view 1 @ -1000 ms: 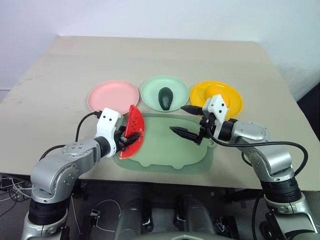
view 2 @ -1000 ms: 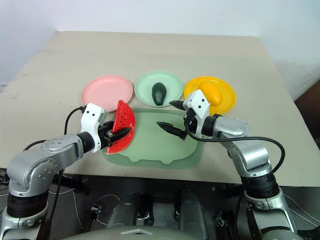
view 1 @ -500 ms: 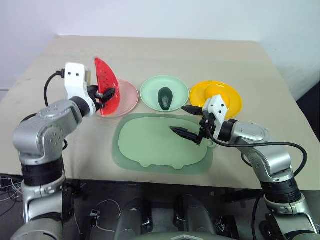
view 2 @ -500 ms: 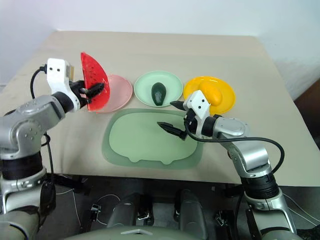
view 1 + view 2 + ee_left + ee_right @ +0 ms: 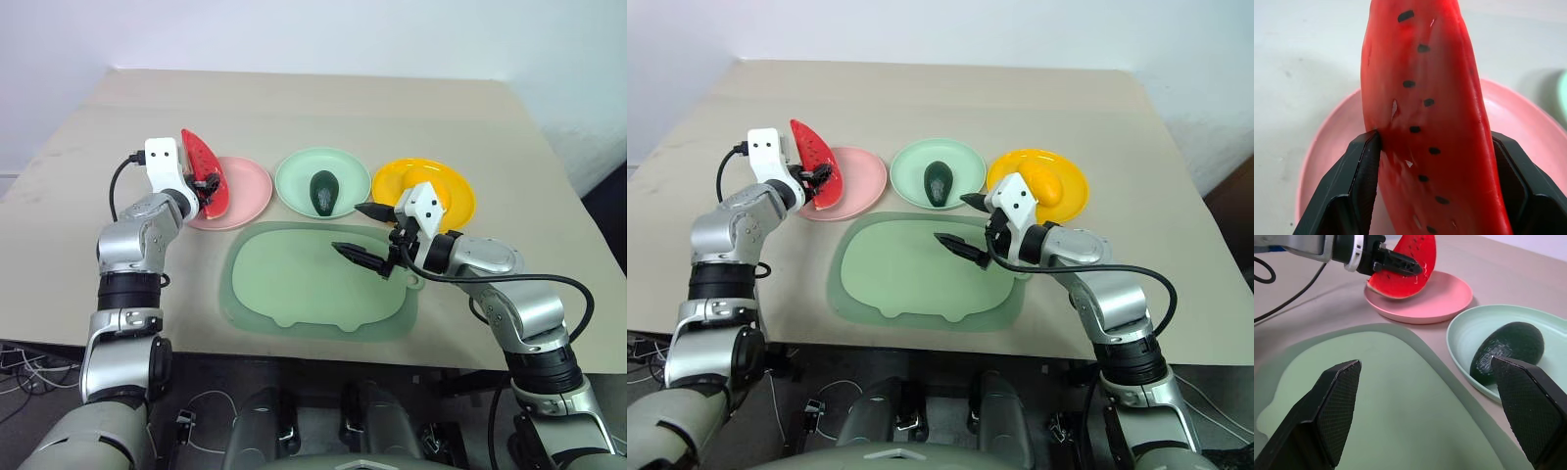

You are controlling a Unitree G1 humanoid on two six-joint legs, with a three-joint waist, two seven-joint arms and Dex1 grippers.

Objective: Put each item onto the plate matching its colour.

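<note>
With the avocado [image 5: 322, 190] and mango [image 5: 1042, 182] already on matching plates, we carry the last piece: our left gripper [image 5: 205, 183] pinches the watermelon wedge [image 5: 203, 172] upright over the pink plate [image 5: 245, 188]. Next we lower and release. Our right gripper [image 5: 361, 231] hangs spread, empty, above the mat [image 5: 294, 289].

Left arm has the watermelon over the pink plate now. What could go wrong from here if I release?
1. The watermelon wedge is gripped on edge in the left gripper, above the near-left rim of the pink plate; dropped like this, it may tip or roll off onto the table.
2. The wedge looks poised over the rim rather than the plate's centre; moving it further in first seems safer.
</note>
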